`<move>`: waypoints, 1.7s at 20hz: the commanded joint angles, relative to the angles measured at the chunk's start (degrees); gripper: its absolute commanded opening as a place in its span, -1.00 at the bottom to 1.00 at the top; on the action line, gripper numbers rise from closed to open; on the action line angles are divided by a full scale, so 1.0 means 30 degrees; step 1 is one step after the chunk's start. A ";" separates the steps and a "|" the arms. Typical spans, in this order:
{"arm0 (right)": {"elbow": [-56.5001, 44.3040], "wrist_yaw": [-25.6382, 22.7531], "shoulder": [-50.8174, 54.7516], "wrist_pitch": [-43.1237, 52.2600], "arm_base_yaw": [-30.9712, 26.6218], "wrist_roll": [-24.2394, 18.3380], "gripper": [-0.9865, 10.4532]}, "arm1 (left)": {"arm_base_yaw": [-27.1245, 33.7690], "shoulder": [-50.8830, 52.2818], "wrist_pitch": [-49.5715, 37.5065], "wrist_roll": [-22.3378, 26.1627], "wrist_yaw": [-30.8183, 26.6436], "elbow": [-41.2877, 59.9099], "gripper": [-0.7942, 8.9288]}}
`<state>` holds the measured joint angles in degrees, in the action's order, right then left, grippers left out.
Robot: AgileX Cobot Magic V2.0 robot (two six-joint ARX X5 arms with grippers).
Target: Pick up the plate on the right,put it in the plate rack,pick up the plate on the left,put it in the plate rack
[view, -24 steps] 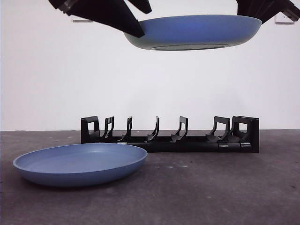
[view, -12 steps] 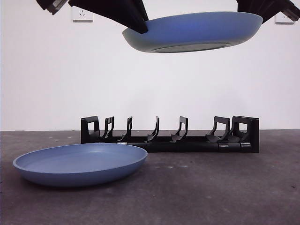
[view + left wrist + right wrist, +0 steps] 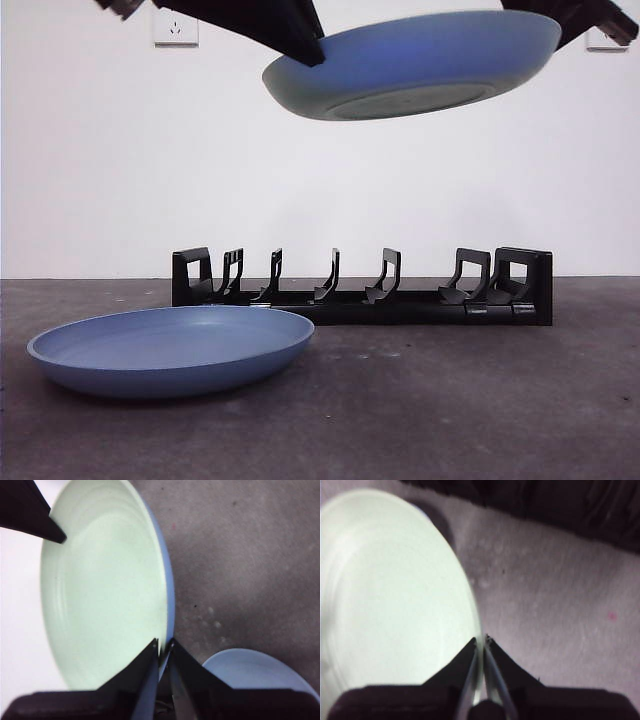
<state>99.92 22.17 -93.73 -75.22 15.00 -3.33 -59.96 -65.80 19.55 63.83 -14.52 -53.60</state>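
I am gripping the raised blue plate (image 3: 415, 65) with left gripper (image 3: 163, 647) and right gripper (image 3: 481, 642); the plate rack (image 3: 362, 285) is empty, the second plate (image 3: 170, 350) waiting on the tabletop (image 3: 450, 400).

Plates (image 3: 170, 350) — smooth, satin; rack (image 3: 360, 290) — black plastic

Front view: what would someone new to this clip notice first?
A blue plate hangs high in the air above the plate rack, tilted, pinched at opposite rim edges by both arms: the left gripper and the right gripper are each shut on its rim. Below, a second blue plate lies flat on the dark table, in front of the rack's left end.
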 commanded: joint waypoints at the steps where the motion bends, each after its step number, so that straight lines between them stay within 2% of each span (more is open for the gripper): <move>1: 0.0087 0.0138 0.0087 0.0306 0.0015 0.0277 -0.48 | 0.0007 0.0007 -0.0605 -0.1953 -0.0182 -0.0102 -0.85; 4: 0.0219 0.0197 0.0087 0.0670 0.0015 0.0474 -0.26 | 0.0015 0.0022 -0.0787 -0.2572 -0.0182 -0.0109 -0.85; 12: 0.2499 0.0262 0.0095 0.1231 -0.0051 0.1180 -0.26 | 0.0299 0.0022 -0.1275 -0.5115 -0.0146 -0.0568 -0.85; 14: 0.4816 -0.0138 0.0095 0.1370 -0.0189 0.1574 -0.26 | 0.0969 0.0044 -0.1603 -0.7155 0.0947 -0.0568 -0.85; 16: 0.7497 -0.1151 0.0131 0.1494 -0.0189 0.2200 -0.26 | 0.2266 0.0044 -0.2295 -1.0163 0.2943 -0.0568 -0.85; 18: 0.9930 -0.2273 0.0219 0.1486 -0.0189 0.2601 -0.26 | 0.4087 0.0044 -0.3774 -1.3566 0.5333 -0.0568 -0.85; 20: 1.1883 -0.3002 0.0386 0.1078 -0.0175 0.2608 -0.26 | 0.6113 0.0044 -0.5515 -1.5941 0.7424 -0.0568 -0.85; 24: 1.3471 -0.2892 0.0998 -0.0168 -0.0109 0.2127 -0.26 | 0.9719 -0.0270 -0.8072 -2.0087 1.1810 -0.0568 -0.85; 25: 1.3464 -0.2674 0.1144 -0.0568 -0.0109 0.1967 -0.26 | 1.0295 -0.0510 -0.8480 -2.0946 1.2313 -0.0568 -0.85; 30: 1.3216 -0.0729 0.1566 -0.1253 0.0197 0.1734 -0.26 | 1.1708 -0.1909 -0.9785 -2.3533 1.3974 -0.0568 -0.85; 34: 1.3202 -0.0335 0.1668 -0.1260 0.0743 0.1741 -0.27 | 1.1766 -0.3220 -1.0251 -2.3933 1.3282 -0.0568 -0.85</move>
<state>139.76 21.02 -89.32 -77.56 16.99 2.31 -24.64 -74.83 -9.54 -6.46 25.54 -55.18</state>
